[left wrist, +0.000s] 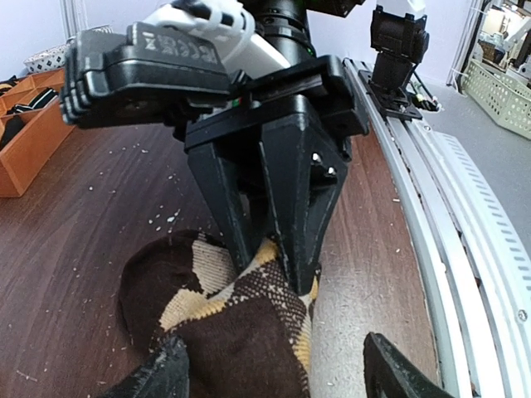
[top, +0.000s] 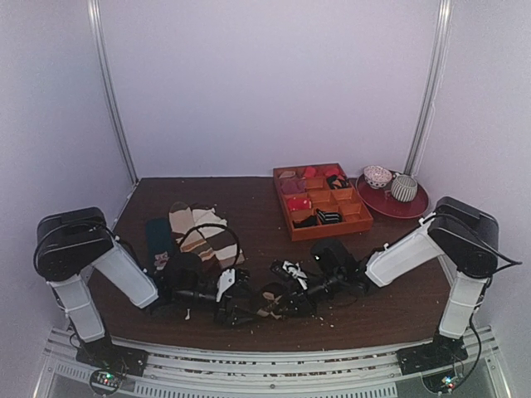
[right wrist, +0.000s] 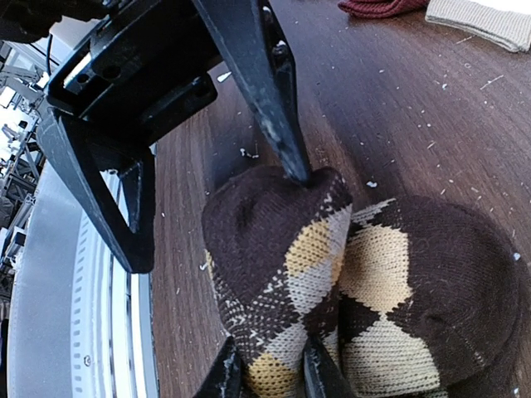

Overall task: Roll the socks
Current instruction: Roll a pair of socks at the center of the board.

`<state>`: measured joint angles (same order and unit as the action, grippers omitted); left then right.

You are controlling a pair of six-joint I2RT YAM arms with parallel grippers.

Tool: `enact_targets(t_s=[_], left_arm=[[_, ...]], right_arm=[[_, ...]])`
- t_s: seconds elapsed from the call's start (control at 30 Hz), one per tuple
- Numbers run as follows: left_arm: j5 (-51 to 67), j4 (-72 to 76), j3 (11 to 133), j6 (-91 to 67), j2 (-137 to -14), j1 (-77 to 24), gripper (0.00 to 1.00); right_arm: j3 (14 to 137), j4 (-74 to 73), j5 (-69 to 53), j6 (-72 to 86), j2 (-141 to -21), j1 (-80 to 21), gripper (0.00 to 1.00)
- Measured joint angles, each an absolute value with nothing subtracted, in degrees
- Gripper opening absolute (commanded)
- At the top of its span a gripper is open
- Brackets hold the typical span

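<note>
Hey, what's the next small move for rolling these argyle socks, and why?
Probably ease the left gripper back off the socks. Its jaws stand open either side of the bundle, one pressed into a fold, while the right gripper pinches the bundle, so the right arm seems able to hold it alone.
</note>
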<state>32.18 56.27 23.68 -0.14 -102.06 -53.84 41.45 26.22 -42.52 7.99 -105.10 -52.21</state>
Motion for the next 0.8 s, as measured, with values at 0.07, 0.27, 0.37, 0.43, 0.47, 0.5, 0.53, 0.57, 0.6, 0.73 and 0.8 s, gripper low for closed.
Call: enact_targets(t_s=[0.07, 0.27, 0.37, 0.43, 0.47, 0.5, 0.53, 0.57, 0.6, 0.73, 0.8], left_arm=[[32.71, 56.69, 24.51, -0.32, -103.35, -53.87, 0.7], [32.75, 53.8, 28.45, -0.34, -106.21, -54.06, 0.65], [32.56, 51.27, 29.87, -0.67, -107.37, -54.17, 0.62], [32.34, 50.43, 30.13, -1.1, -108.12, -54.33, 0.6], [32.27, 50.28, 30.15, -1.43, -108.49, -54.41, 0.57], [32.08, 50.11, 30.15, -1.83, -109.01, -54.59, 0.54], [31.99, 50.11, 30.17, -2.09, -109.36, -54.74, 0.5], [31.88, 50.3, 30.28, -2.35, -109.67, -54.87, 0.44], [31.83, 50.3, 30.46, -2.63, -109.78, -54.96, 0.4], [31.97, 50.0, 30.57, -3.99, -109.8, -55.35, 0.0], [32.21, 49.45, 30.76, -4.62, -109.51, -55.35, 0.0]], right_arm=[[41.82, 25.8, -42.98, 7.97, -105.32, -52.12, 0.2], [43.03, 23.83, -44.23, 7.94, -105.82, -51.66, 0.2], [43.31, 23.18, -44.31, 7.94, -105.82, -51.55, 0.2], [43.42, 22.94, -44.51, 7.97, -105.84, -51.46, 0.2], [43.48, 22.76, -44.82, 7.97, -105.89, -51.46, 0.2], [43.51, 22.59, -45.23, 7.94, -105.93, -51.46, 0.2], [43.51, 22.55, -45.54, 7.94, -106.0, -51.46, 0.2], [43.51, 22.55, -45.71, 7.97, -106.04, -51.44, 0.2], [43.51, 22.52, -45.87, 7.99, -106.06, -51.37, 0.21], [43.64, 22.0, -46.46, 8.21, -106.06, -51.16, 0.28], [43.9, 21.06, -46.65, 8.69, -105.91, -50.89, 0.32]])
